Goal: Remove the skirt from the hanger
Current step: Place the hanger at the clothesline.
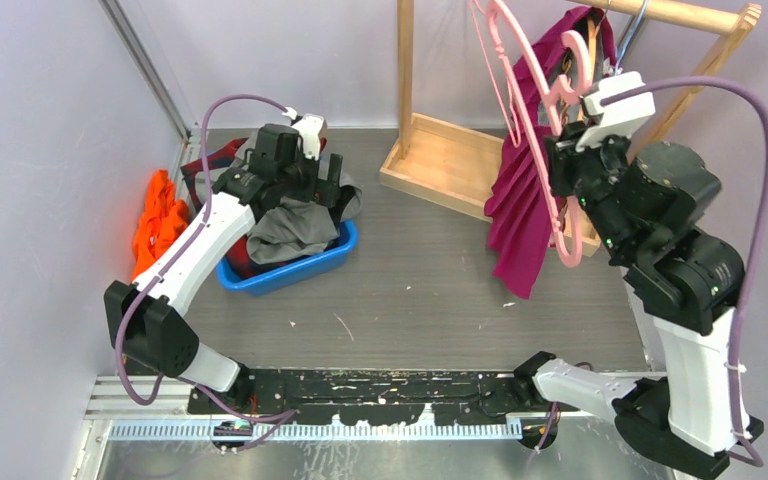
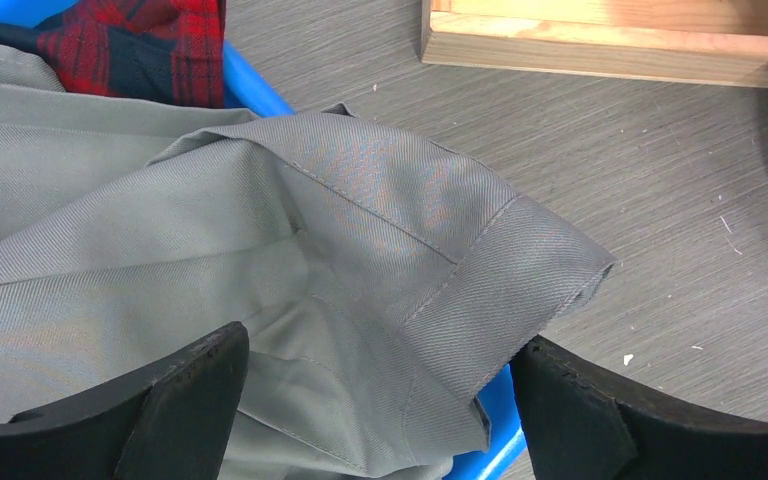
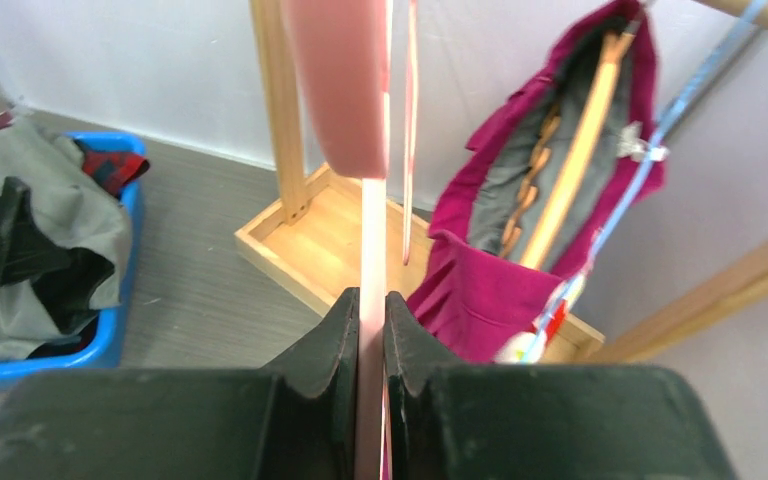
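Magenta pleated skirt (image 1: 512, 228) hangs lengthwise down on the wooden rack (image 1: 440, 160), just beyond your right gripper (image 3: 370, 305), the nearer one, which is clamped on a thin pink plastic hanger (image 3: 345, 90). Your left gripper (image 2: 380, 345) stands wide open over grey cloth (image 2: 260, 220), well apart.

In the top view the right arm (image 1: 670, 190) covers the right edge of the skirt (image 1: 515, 215), and the pink hanger (image 1: 563, 240) and rack (image 1: 405, 70) run out past the upper border. From the right wrist the pink hanger above the right gripper (image 3: 372, 305) is a close blur cut by the frame, and what carries the skirt's waist is unclear. From the left wrist the left gripper (image 2: 380, 345) has its fingers cropped below, and grey cloth (image 2: 260, 250) hides most of the bin (image 2: 255, 90).
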